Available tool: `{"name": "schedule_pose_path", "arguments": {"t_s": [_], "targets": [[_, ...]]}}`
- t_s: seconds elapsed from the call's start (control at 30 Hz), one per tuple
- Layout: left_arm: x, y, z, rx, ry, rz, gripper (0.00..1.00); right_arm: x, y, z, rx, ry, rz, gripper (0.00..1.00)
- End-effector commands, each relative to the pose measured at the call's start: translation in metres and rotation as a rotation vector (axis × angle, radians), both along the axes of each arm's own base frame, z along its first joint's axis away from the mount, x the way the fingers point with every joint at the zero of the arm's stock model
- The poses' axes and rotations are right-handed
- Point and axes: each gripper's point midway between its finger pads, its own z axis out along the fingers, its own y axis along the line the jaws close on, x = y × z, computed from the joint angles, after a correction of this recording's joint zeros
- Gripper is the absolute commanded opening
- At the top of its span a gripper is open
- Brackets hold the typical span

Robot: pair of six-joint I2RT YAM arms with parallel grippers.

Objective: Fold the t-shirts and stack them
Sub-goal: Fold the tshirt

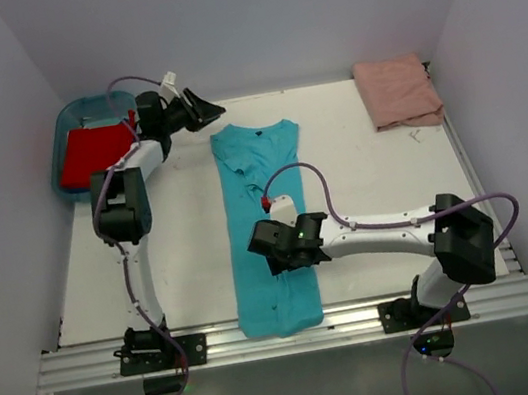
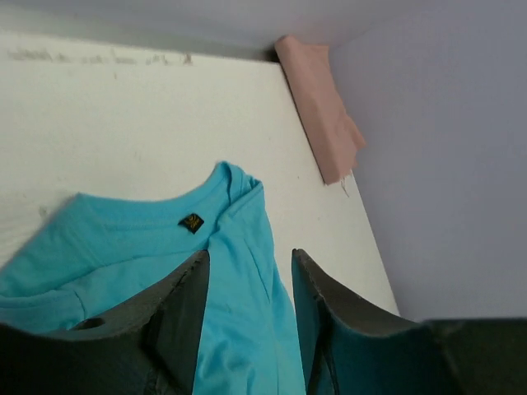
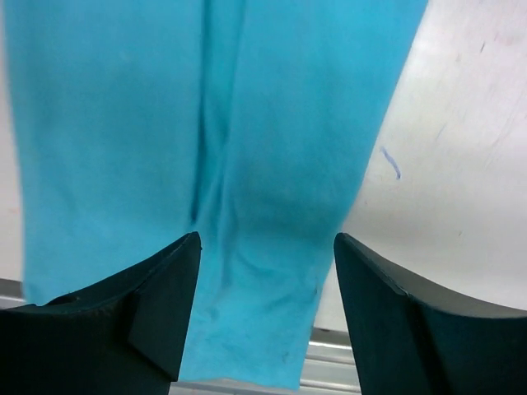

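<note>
A white desk (image 1: 373, 179) is seen from above, enclosed by pale walls, with two robot arms mounted on a metal rail (image 1: 366, 319) along its near edge.

A turquoise t-shirt (image 1: 246, 195) is laid down the middle of the desk as a long narrow strip. Its sides are folded in, its collar is turned toward the far wall, and its hem is draped over the rail. A small dark neck label (image 2: 192, 222) is sewn inside the collar.

The right pincer (image 3: 266, 240) is held low over the near half of the strip, with its jaws spread apart and nothing gripped between them. Whether the cloth is touched cannot be told. In the right wrist view the hem and the rail are seen beyond the jaws.

The left pincer (image 2: 249, 255) is held above the far left part of the desk, near the collar. Its jaws are parted and empty (turquoise cloth is seen through the gap from the wrist camera).

A pale salmon-pink t-shirt (image 1: 398, 92) is folded in the far right corner of the desk, well apart from the turquoise one. A red t-shirt (image 1: 95, 155) is kept inside a blue plastic tub (image 1: 68, 119), which is placed at the far left corner.
</note>
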Motion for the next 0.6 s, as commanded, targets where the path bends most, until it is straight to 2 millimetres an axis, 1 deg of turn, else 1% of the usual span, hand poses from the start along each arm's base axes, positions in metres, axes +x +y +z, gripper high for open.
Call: {"name": "schedule_pose_path", "arguments": {"t_s": [0.0, 0.03, 0.07, 0.1, 0.13, 0.17, 0.2, 0.23, 0.27, 0.33, 0.37, 0.4, 0.47, 0.5, 0.57], "targets": [[-0.004, 0.03, 0.067, 0.161, -0.176, 0.138, 0.5, 0.044, -0.006, 0.036, -0.053, -0.166, -0.017, 0.71], [-0.014, 0.035, 0.076, 0.184, -0.166, 0.16, 0.5, 0.057, -0.007, 0.044, -0.039, -0.177, -0.037, 0.71], [-0.018, 0.04, 0.069, 0.215, -0.151, 0.199, 0.5, 0.063, -0.008, 0.047, -0.028, -0.178, -0.046, 0.71], [-0.031, 0.039, 0.045, 0.26, -0.109, 0.195, 0.5, 0.075, -0.013, 0.051, -0.014, -0.184, -0.067, 0.71], [-0.041, 0.04, 0.038, 0.291, -0.072, 0.2, 0.5, 0.08, -0.013, 0.055, -0.006, -0.193, -0.076, 0.71], [-0.051, 0.044, 0.017, 0.325, -0.019, 0.217, 0.49, 0.085, -0.017, 0.06, 0.003, -0.203, -0.086, 0.71], [-0.058, 0.042, 0.007, 0.342, 0.008, 0.21, 0.48, 0.092, -0.022, 0.063, 0.005, -0.217, -0.101, 0.71], [-0.064, 0.042, -0.002, 0.352, 0.036, 0.208, 0.47, 0.094, -0.025, 0.064, 0.005, -0.219, -0.109, 0.7], [-0.072, 0.045, -0.019, 0.366, 0.075, 0.213, 0.46, 0.097, -0.029, 0.068, 0.015, -0.227, -0.118, 0.71], [-0.078, 0.047, -0.036, 0.385, 0.11, 0.213, 0.45, 0.104, -0.042, 0.068, 0.024, -0.221, -0.147, 0.71], [-0.081, 0.048, -0.044, 0.392, 0.134, 0.215, 0.44, 0.105, -0.047, 0.074, 0.05, -0.23, -0.16, 0.71], [-0.085, 0.048, -0.054, 0.401, 0.164, 0.209, 0.44, 0.109, -0.056, 0.072, 0.056, -0.227, -0.183, 0.71], [-0.086, 0.049, -0.062, 0.42, 0.177, 0.211, 0.43, 0.112, -0.064, 0.077, 0.081, -0.244, -0.208, 0.71], [-0.089, 0.049, -0.068, 0.438, 0.19, 0.21, 0.43, 0.114, -0.072, 0.083, 0.095, -0.259, -0.226, 0.71], [-0.09, 0.048, -0.073, 0.464, 0.192, 0.218, 0.42, 0.112, -0.08, 0.083, 0.1, -0.26, -0.236, 0.71]]}}
